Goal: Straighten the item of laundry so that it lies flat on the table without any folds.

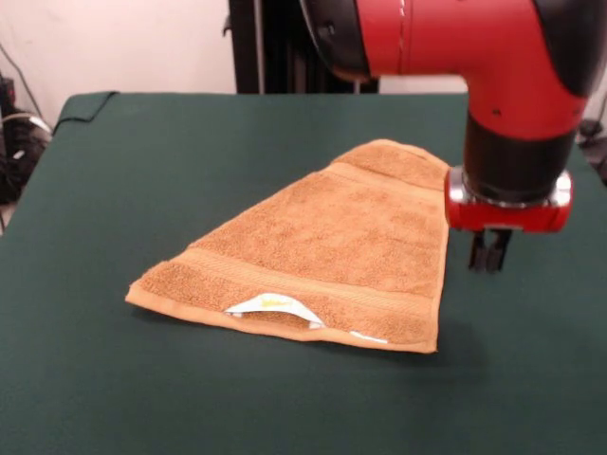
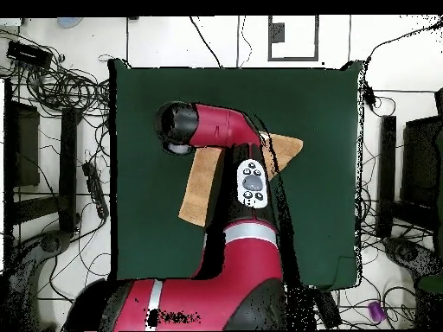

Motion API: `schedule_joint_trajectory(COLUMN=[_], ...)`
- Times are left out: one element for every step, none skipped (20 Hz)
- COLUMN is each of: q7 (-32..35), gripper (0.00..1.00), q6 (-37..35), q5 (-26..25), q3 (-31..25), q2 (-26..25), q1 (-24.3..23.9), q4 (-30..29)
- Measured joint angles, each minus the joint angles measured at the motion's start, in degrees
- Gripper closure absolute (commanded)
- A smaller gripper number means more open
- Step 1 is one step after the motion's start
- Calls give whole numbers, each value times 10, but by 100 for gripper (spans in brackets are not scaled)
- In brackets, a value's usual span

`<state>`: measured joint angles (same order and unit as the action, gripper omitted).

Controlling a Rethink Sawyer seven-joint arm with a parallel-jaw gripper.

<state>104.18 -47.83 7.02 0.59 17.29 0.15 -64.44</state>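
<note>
The orange-tan towel (image 1: 332,246) lies on the green table (image 1: 142,171), doubled over into a tapering shape that is wide at the near edge and narrow at the far right. Its white label (image 1: 270,305) sticks out at the near hem. My gripper (image 1: 489,254) hangs just right of the towel's right edge, close above the table, shut and empty. In the overhead view the arm covers the towel's middle. Only a strip of the towel (image 2: 201,194) and a corner show on the table (image 2: 320,104), and the gripper is hidden under the arm's end.
The red arm (image 1: 455,38) reaches over the table's far right. The black pedestal (image 1: 285,47) stands behind the far edge. Cables and equipment (image 2: 60,86) lie on the floor around the table.
</note>
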Motion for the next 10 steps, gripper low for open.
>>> schedule_joint_trajectory(q7=[0,0,0,0,0,0,0,0,0,0], gripper=[100,100,100,100,100,100,100,100,100,100], q6=[-6,-27,-41,-50,-72,-82,-88,-97,-103,-103], q5=[0,-1,-2,-2,-3,-5,-6,-8,-12,-15], q3=[0,1,1,1,1,1,1,1,1,1], q2=[3,14,22,27,39,44,48,53,59,61], q1=[0,-2,-3,-3,-5,-6,-7,-9,-12,-16], q4=[0,0,0,0,0,0,0,0,0,0])
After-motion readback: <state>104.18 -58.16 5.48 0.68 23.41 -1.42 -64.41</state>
